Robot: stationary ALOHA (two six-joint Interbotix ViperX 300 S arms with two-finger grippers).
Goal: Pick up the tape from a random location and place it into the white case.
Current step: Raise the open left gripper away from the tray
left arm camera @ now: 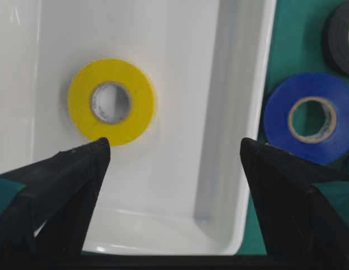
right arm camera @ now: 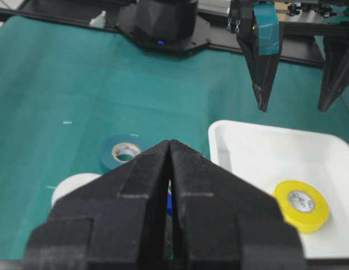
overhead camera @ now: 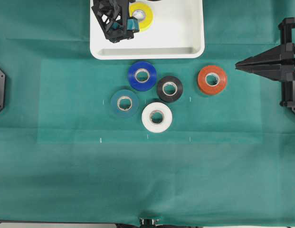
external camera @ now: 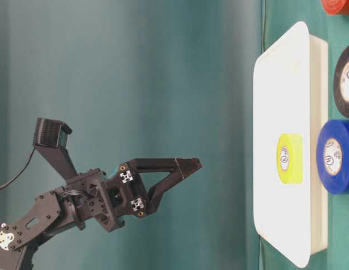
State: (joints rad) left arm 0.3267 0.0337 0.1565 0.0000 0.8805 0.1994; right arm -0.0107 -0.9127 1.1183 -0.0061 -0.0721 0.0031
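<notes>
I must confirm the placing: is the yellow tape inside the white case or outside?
Inside. The yellow tape lies flat on the floor of the white case, touching neither rim nor claw.

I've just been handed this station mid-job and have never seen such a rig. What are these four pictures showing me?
Two black robot arms work over a green cloth. One picture looks straight down, one from table height, and one from a camera on each wrist. The left gripper hangs open above the large shallow white case, holding nothing. The bright yellow roll of tape lies flat inside the case, clear of the fingers. The right gripper is shut and empty, parked at the right edge. On the cloth lie blue, black, orange-red, teal and white rolls.
</notes>
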